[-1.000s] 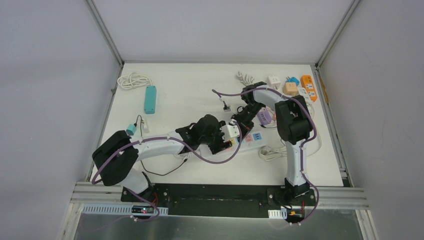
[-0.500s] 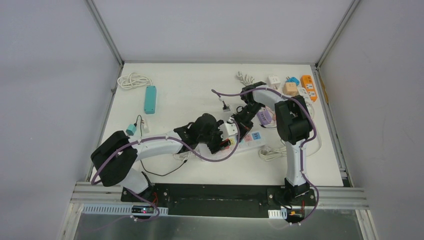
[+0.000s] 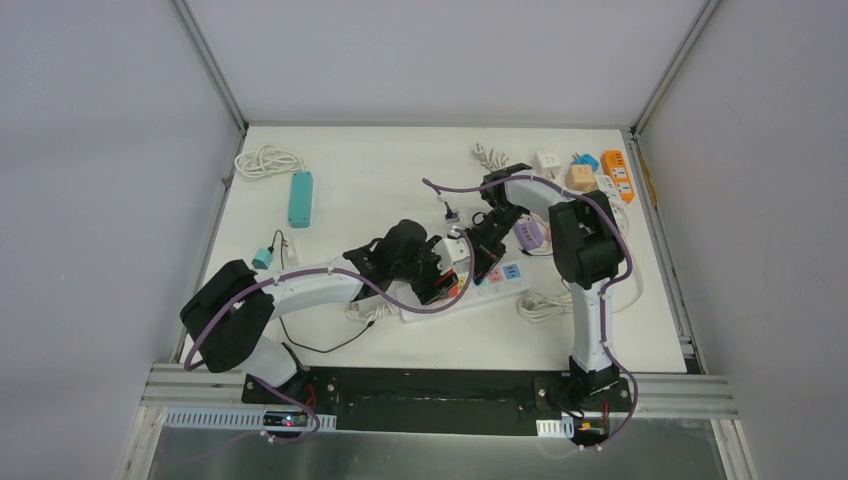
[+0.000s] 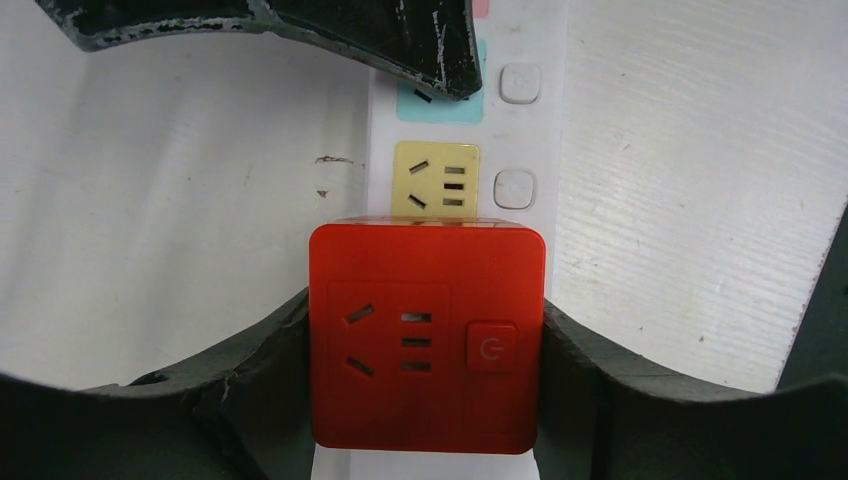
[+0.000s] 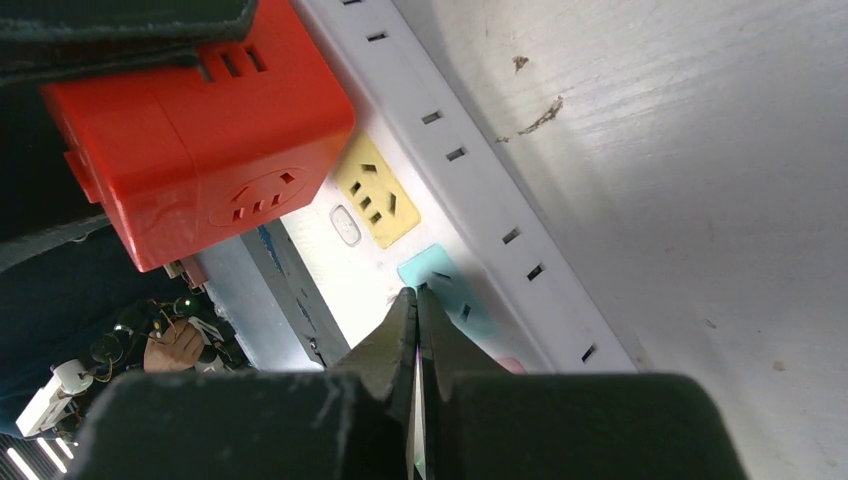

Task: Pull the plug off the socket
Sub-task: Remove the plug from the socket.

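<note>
Item: red plug (image 4: 428, 290), gripped by left tool (image 4: 425, 370), over power strip (image 4: 530, 130), beside yellow socket (image 4: 437, 178). Item: right tool (image 5: 415, 310), closed, tips on teal socket (image 5: 445, 278).

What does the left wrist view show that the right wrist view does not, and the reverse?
Left wrist only: the power button on the red plug. Right wrist only: the slots along the side of the power strip. Both: the red plug held by the left fingers, the yellow socket, and the shut right gripper at the teal socket.
</note>
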Available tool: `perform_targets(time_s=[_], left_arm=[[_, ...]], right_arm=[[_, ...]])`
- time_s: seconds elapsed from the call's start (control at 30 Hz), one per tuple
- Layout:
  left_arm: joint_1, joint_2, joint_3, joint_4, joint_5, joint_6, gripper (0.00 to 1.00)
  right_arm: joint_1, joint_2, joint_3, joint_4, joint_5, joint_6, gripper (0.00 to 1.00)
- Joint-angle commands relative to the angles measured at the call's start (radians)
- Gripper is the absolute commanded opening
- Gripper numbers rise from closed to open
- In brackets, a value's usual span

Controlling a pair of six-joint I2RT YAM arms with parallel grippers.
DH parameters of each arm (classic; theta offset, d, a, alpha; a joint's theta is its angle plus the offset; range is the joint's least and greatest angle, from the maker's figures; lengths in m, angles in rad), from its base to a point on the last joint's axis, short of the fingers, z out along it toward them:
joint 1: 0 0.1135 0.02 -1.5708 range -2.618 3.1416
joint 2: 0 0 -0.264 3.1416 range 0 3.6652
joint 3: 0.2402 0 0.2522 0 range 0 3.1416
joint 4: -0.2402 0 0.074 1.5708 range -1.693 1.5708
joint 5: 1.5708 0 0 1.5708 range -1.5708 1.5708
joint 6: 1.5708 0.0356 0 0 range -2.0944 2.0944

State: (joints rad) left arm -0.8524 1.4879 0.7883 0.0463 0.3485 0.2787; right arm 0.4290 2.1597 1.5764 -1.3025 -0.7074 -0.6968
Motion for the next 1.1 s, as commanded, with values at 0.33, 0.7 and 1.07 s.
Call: perform_targets(time_s=[0.33, 0.7, 1.07], left_arm=[[-0.016, -0.019, 0.094, -0.118, -0.108, -0.08, 0.0], [-0.117, 0.045, 0.198, -0.325, -0.432, 0.017, 0.0], [-0.082, 0.014, 0.203, -0.276, -0.271, -0.099, 0.0]], right_arm=[[-0.003, 0.058, -0.015, 0.134, 0.215, -0.05, 0.0], [-0.003, 0.055, -0.018, 0.139, 0.22, -0.047, 0.0], [-0.003, 0.051, -0.018, 0.141, 0.224, -0.041, 0.0]])
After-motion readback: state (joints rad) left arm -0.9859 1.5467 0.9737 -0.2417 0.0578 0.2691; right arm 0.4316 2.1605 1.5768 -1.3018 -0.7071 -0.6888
